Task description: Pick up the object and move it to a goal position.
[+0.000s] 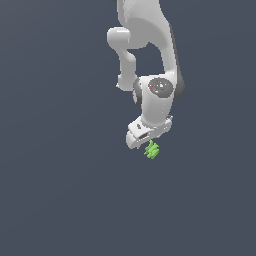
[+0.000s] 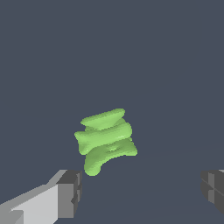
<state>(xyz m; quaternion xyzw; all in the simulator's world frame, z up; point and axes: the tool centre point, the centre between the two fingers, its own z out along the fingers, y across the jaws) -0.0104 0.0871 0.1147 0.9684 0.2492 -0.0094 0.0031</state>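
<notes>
– How did the arm [image 1: 150, 45] hang?
– Bent straight down, gripper [image 2: 140, 192] spread wide, holding nothing.
– And the object [image 2: 106, 140]?
– A green, lumpy, jagged piece just below the gripper, beyond its grey pads [image 2: 70, 192], untouched.

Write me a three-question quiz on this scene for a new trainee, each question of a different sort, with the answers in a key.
1. True or false: the tool is shut on the green piece.
2. Multiple choice: in the wrist view, the green piece lies
A. clamped between the two fingers
B. beyond the fingertips, touching neither
C. out of sight
3. Fill in: apart from the arm and the green piece, the exterior view shows only a plain dark ____ background.

Key
1. False. The fingers stand wide apart with nothing between them.
2. B
3. grey
</notes>
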